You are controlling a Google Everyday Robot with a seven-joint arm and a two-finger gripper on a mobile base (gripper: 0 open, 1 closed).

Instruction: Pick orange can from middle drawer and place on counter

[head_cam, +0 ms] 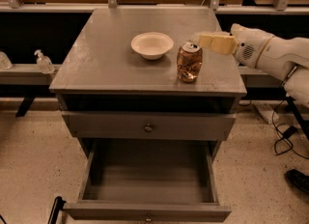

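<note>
Camera view. The orange can (189, 63) is seen upright on the counter (108, 61), near the front right edge, just right of a white bowl (152, 45). The gripper (203, 39) is held level, close beside the can's top on its right. Whether it is open or closed cannot be told, but the can is not held. The middle drawer (147, 182) is pulled out below a closed drawer front (148, 127).

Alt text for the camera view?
An orange can stands upright on the grey counter near its front right, with the robot's gripper just right of its top. A white bowl sits to the can's left, and the open drawer below looks empty.
</note>
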